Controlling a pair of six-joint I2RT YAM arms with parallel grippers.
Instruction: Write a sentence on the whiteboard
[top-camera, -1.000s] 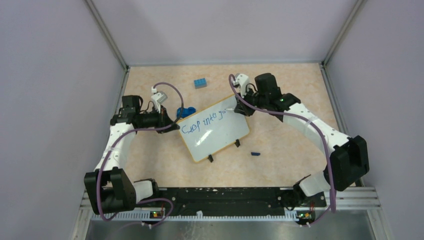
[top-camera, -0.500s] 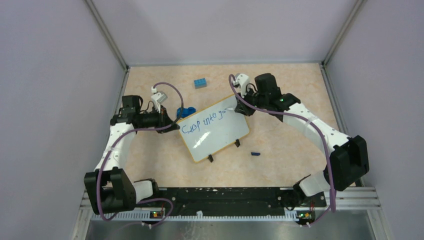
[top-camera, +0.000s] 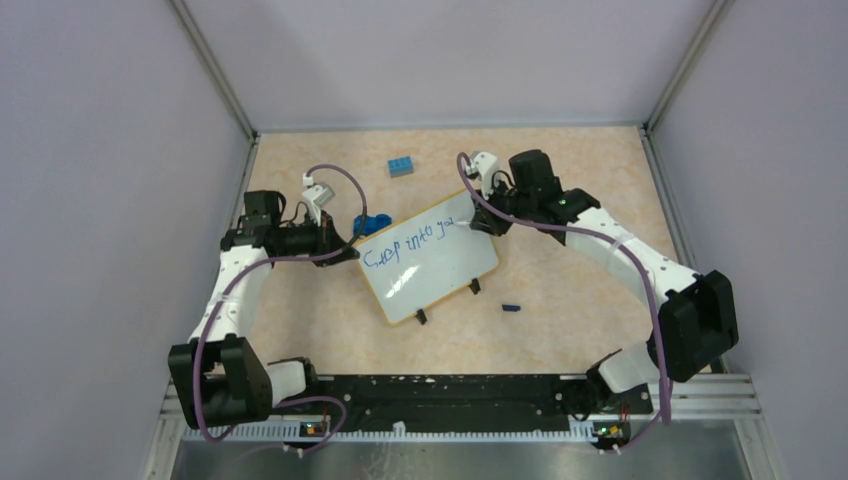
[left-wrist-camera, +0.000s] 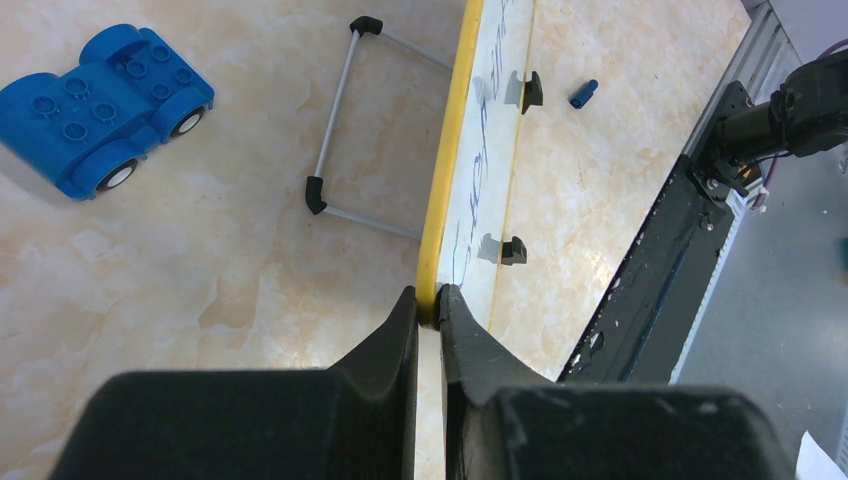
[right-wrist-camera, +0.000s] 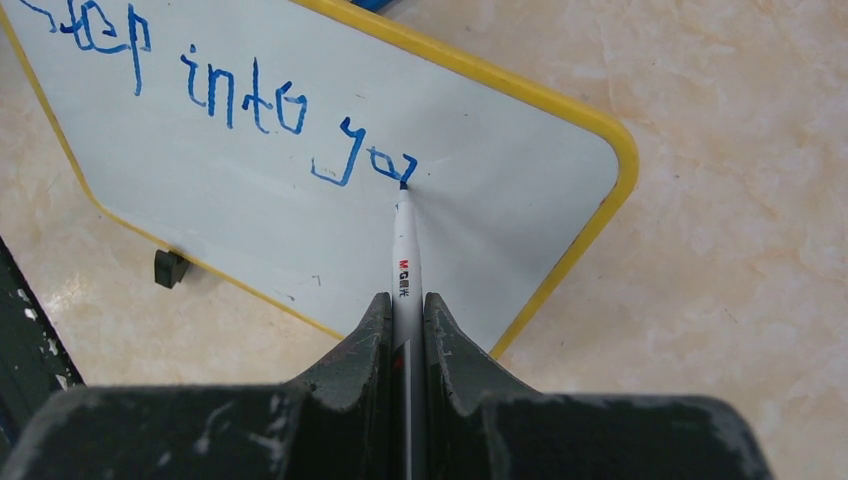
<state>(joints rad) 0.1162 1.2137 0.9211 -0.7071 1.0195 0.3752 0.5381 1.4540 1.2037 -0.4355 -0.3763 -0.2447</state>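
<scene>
The whiteboard (top-camera: 435, 265) lies tilted mid-table, white with a yellow rim and two black clip feet. Blue writing (top-camera: 405, 245) on it reads "Step into yo" (right-wrist-camera: 250, 100). My left gripper (top-camera: 345, 252) is shut on the board's yellow rim (left-wrist-camera: 435, 250) at its left corner, seen edge-on in the left wrist view (left-wrist-camera: 429, 310). My right gripper (top-camera: 483, 215) is shut on a white marker (right-wrist-camera: 405, 270). The marker's blue tip touches the board (right-wrist-camera: 500, 210) at the end of the last letter.
A blue toy car (top-camera: 372, 224) sits just behind the board's left corner and shows in the left wrist view (left-wrist-camera: 100, 105). A blue brick (top-camera: 401, 166) lies at the back. A blue marker cap (top-camera: 511, 307) lies right of the board's near edge. A wire stand (left-wrist-camera: 345, 130) lies under the board.
My right gripper has shifted slightly right and toward the table's front edge with the marker on the board. The left arm and board have not moved.
</scene>
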